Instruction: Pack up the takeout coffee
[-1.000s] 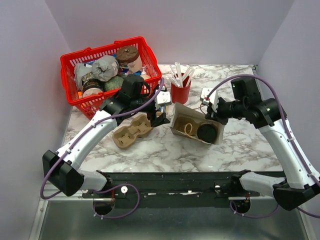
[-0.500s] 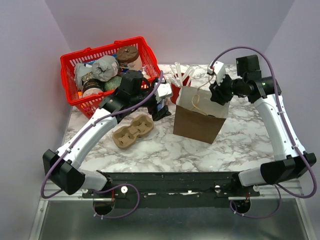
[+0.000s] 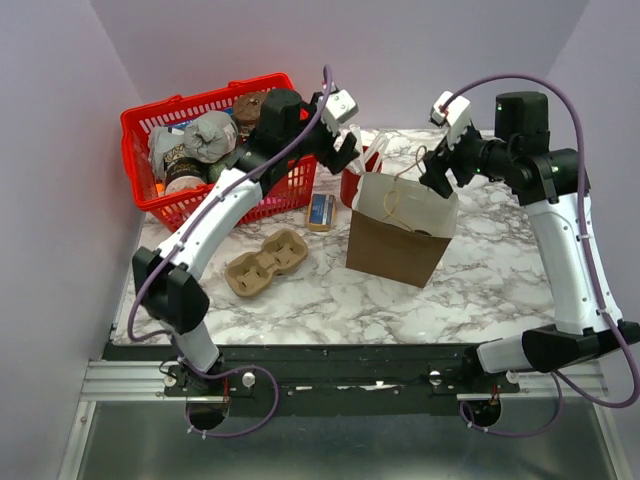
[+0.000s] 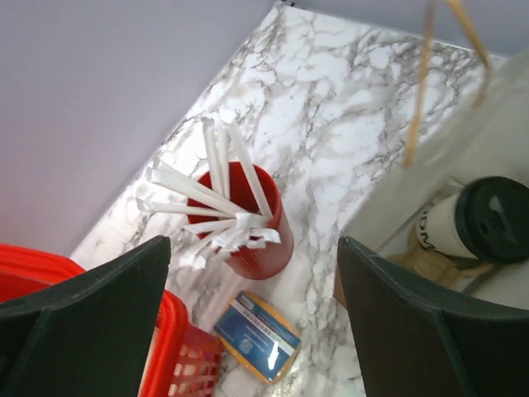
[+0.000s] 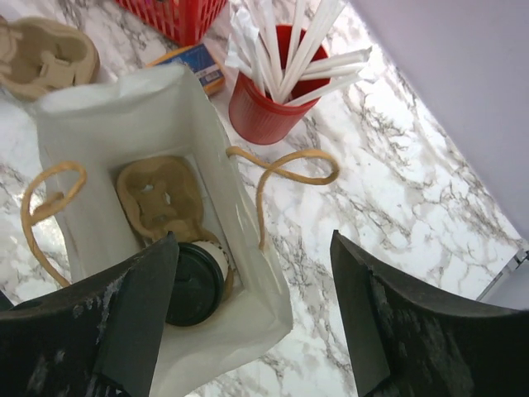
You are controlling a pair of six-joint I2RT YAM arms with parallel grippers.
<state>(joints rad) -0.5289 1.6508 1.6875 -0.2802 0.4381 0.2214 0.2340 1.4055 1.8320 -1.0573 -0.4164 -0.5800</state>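
Note:
The takeout coffee (image 5: 194, 279), a cream cup with a black lid (image 4: 494, 217), lies tipped over inside the upright brown paper bag (image 3: 392, 250) on a cardboard carrier (image 5: 159, 194). From the top view the cup is hidden by the bag. My right gripper (image 5: 252, 322) hangs open above the bag's right rim (image 3: 437, 170), with nothing between its fingers. Raised over the table left of the bag, my left gripper (image 4: 256, 331) is open and empty, close to the red cup (image 3: 358, 186).
The red cup (image 4: 240, 223) of white cutlery stands behind the bag. A red basket (image 3: 200, 108) of packed goods is at the back left. A spare cardboard carrier (image 3: 265, 262) and a blue-and-orange packet (image 3: 321, 211) lie left of the bag.
The bag went from lying on its side to standing upright. My right gripper opened and let go of it. My left arm rose and swung back toward the red cup.

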